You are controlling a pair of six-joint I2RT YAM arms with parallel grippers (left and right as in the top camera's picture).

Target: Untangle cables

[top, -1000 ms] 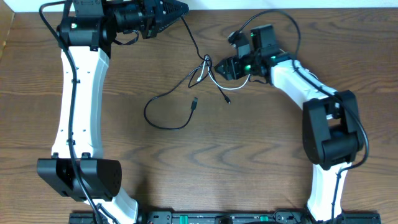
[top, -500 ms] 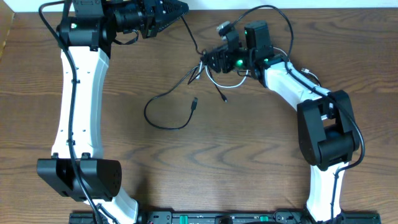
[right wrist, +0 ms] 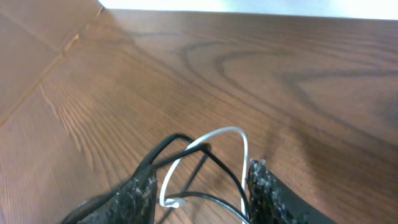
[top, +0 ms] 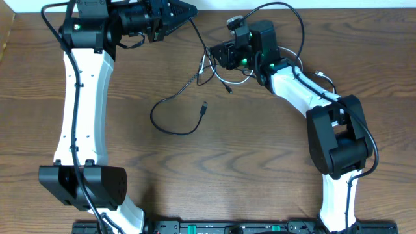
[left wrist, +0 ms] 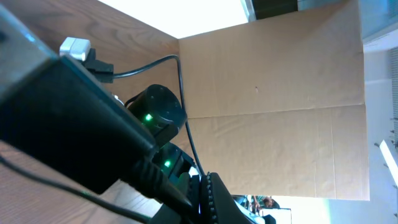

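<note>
**The knot is sitting between your right fingers, and the black cable is running from 11 to 7 o'clock**

High above the table (top: 260, 162), your left gripper (top: 188, 12) is waiting at the far edge, at 11 o'clock from the knot. Seen from overhead, its fingers are looking pinched together on the top end of the black cable (top: 153, 117). The wrist view is not showing the tips clearly.

That cable's long axis is running from there down through the knot. It is then trailing off toward 7 o'clock into a slack loop that is ending in a free plug (top: 203, 107).

Your right gripper (top: 218, 58) is much the nearer one and is right at the knot. Its fingers (right wrist: 267, 193) are standing apart, with the white cable (right wrist: 217, 132) arching between them over black strands, not visibly pinched.

To my eye, you are needing to pull toward 3 o'clock, across the black run.
</note>
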